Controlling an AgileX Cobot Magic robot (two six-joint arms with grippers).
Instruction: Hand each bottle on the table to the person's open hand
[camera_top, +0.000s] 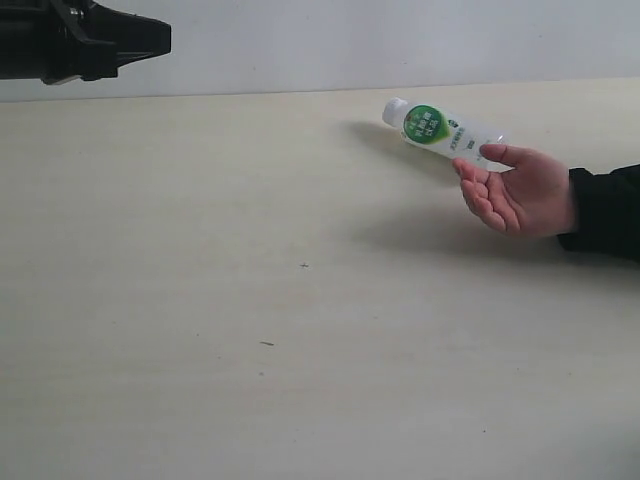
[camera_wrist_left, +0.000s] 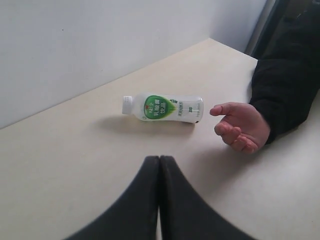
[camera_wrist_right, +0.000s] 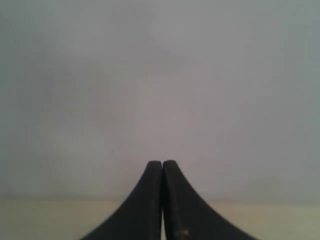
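**White bottle on its side beside an open hand**

Bottle (camera_top: 440, 128): smooth white plastic, cylindrical, narrowing to a small white cap, with a round green mark on the label. Lying on its side on the table (camera_top: 200, 300) toward 1 o'clock in the exterior view, cap aimed at 10 o'clock, base just beside the thumb. Cannot tell whether touching. Soft shadow on the cap side.

Hand (camera_top: 520, 190): bare, light-skinned, palm up, fingers loosely curled, at 3 o'clock. Ribbed black sleeve (camera_top: 605, 210) at the wrist.

Left gripper (camera_wrist_left: 159, 165): matte black, curved fingers pressed together tip to tip, pinching nothing, well apart from the bottle. Black arm (camera_top: 80, 40) at 10 o'clock in the exterior view, over the table's far edge.

Right gripper (camera_wrist_right: 162, 167): same black curved fingers, likewise pressed together and empty, facing a blurred grey wall.

Table: flat, matte, pale cream, faintly grained, with a few tiny dark specks (camera_top: 304, 265) near the middle. Beyond the far edge at 12 o'clock, a plain whitish-grey wall (camera_top: 400, 40).
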